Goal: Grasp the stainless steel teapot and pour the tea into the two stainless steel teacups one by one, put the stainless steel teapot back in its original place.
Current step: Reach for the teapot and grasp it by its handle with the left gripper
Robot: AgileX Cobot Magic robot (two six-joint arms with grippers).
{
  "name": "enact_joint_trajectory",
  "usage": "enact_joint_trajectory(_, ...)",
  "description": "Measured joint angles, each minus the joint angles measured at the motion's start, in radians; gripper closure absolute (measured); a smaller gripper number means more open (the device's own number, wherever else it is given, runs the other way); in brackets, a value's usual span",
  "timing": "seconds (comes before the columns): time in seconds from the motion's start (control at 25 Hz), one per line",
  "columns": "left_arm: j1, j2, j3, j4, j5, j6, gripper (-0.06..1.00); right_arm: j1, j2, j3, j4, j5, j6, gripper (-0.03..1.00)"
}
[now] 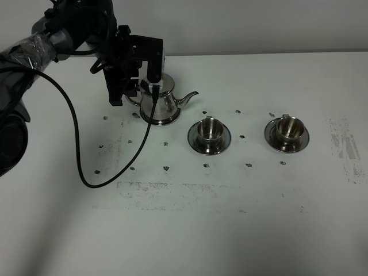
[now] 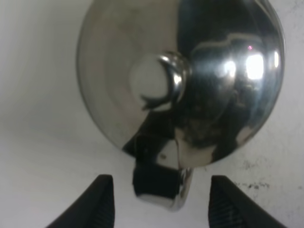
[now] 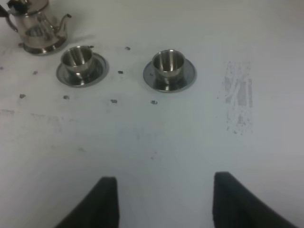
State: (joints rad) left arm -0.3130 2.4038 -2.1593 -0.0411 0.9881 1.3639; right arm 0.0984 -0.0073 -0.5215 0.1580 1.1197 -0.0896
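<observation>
The stainless steel teapot (image 1: pixel 163 102) stands upright on the white table (image 1: pixel 184 230), spout pointing right. My left gripper (image 1: pixel 137 86) hangs over its handle side. In the left wrist view I look down on the teapot's lid (image 2: pixel 156 83). The left gripper (image 2: pixel 160 180) is open, with the loop handle (image 2: pixel 164 187) between its two fingers and not touching them. The two stainless steel teacups (image 1: pixel 210 130) (image 1: pixel 287 129) sit on saucers to the teapot's right, and no tea shows in them. My right gripper (image 3: pixel 164 178) is open and empty above the table, well short of the cups (image 3: pixel 78 58) (image 3: pixel 168 62).
A black cable (image 1: pixel 75 144) trails from the left arm across the table's left side. Small dark marks dot the surface around the cups. A scuffed grey patch (image 1: pixel 345 146) lies at the right.
</observation>
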Motion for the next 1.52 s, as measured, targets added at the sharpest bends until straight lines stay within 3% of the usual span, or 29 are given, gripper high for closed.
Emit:
enact_joint_trajectory(0.32, -0.001, 0.015, 0.000, -0.013, -0.026, 0.018, 0.50, 0.000, 0.000, 0.000, 0.000, 0.000, 0.000, 0.53)
enact_joint_trajectory(0.88, -0.001, 0.015, -0.003, -0.013, 0.140, -0.124, 0.50, 0.000, 0.000, 0.000, 0.000, 0.000, 0.001, 0.53)
enact_joint_trajectory(1.12, -0.001, 0.015, -0.003, -0.013, 0.205, -0.242, 0.50, 0.000, 0.000, 0.000, 0.000, 0.000, 0.001, 0.53)
enact_joint_trajectory(1.36, -0.001, -0.018, -0.003, 0.016, 0.206, -0.463, 0.50, 0.000, 0.000, 0.000, 0.000, 0.000, 0.001, 0.53)
enact_joint_trajectory(1.52, -0.001, -0.062, -0.005, 0.033, 0.207, -0.477, 0.50, 0.000, 0.000, 0.000, 0.000, 0.000, 0.001, 0.53)
